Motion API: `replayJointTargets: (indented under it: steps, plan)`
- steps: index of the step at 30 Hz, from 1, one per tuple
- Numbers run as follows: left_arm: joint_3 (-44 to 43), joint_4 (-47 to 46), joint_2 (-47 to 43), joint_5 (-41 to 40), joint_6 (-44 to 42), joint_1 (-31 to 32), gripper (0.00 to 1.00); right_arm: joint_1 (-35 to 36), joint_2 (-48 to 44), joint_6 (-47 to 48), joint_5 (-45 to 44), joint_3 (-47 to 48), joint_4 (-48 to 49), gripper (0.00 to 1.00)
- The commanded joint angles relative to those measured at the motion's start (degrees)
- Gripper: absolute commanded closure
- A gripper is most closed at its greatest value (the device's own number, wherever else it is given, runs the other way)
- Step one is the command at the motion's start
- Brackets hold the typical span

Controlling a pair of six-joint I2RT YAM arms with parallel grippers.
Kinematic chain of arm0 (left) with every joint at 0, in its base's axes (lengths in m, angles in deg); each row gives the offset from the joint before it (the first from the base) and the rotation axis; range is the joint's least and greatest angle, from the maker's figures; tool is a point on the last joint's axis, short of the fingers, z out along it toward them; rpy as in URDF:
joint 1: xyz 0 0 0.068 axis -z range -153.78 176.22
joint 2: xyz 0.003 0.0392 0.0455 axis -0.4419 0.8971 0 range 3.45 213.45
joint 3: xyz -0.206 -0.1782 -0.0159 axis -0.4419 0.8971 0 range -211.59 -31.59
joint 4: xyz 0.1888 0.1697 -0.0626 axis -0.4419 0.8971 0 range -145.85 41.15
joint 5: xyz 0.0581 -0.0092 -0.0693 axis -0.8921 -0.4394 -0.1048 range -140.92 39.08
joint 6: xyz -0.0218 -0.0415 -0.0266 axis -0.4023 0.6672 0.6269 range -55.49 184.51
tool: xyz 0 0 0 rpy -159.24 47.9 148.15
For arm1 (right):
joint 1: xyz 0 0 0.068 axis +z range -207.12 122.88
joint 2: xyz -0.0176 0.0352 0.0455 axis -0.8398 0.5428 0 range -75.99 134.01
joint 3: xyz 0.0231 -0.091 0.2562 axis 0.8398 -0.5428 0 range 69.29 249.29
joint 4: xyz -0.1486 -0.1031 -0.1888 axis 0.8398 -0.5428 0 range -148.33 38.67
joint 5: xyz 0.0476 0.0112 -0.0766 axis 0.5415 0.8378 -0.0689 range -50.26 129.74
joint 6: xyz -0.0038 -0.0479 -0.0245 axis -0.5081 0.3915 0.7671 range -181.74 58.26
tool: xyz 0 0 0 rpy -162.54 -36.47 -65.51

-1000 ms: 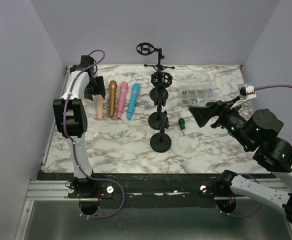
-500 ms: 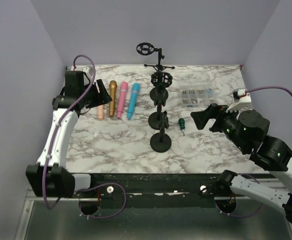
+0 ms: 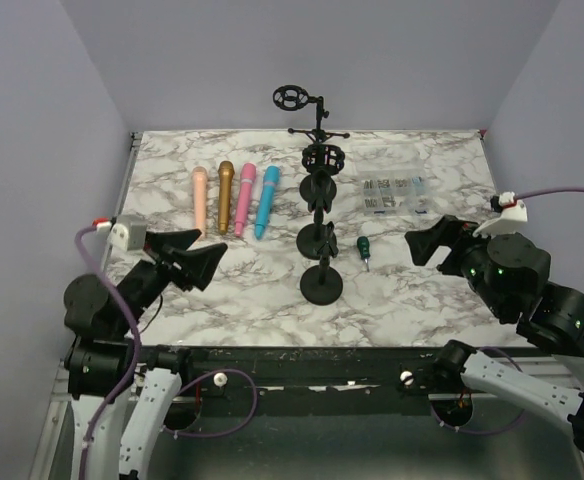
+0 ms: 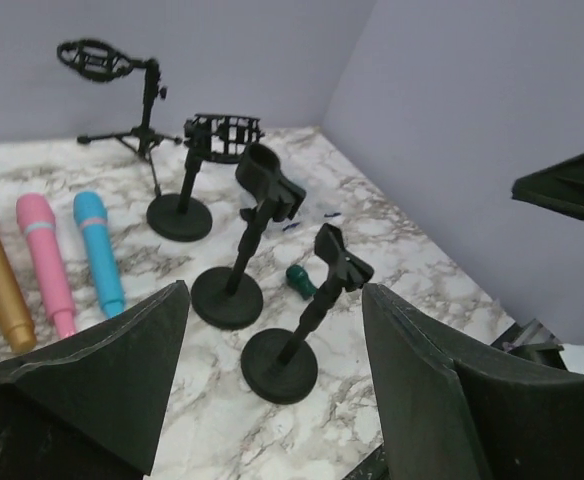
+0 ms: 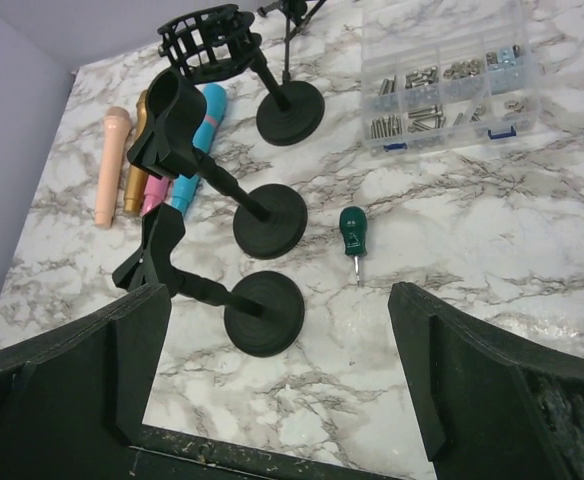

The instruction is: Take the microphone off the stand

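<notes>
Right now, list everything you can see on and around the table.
Microphones: four, peach, gold, pink and blue, lying side by side at back left, none on a stand.
Round-base stands: three, black, in a row down the middle, holders empty.
Tripod stand: one, black, back centre, ring mount empty.
Screwdriver: one, green handle, just right of the stand row.
Parts box: one, clear, small metal hardware inside, back right.
Table: one, white and grey marble.
Left gripper: one, black, open and empty, over the near left.
Right gripper: one, black, open and empty, over the right side.
</notes>
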Motion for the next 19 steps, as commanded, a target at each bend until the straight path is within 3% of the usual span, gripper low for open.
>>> replayJointTargets:
  steps: [1,9,19]
  plan:
    - [2.92,-5.25,-9.85,2.14,2.45,0.14,0.28,0.21,-2.20,-1.67,-2.32,-0.55,-1.79,0.00]
    - [4.43,-4.43,-21.69,-2.29,1.20,0.06,0.25,0.23,-4.18,-1.97,-0.32,-0.73,-0.74,0.00]
    - [5.95,-5.24,-23.16,-3.00,1.76,0.12,0.25,0.23,-4.88,-4.34,0.67,-0.12,-2.61,0.00]
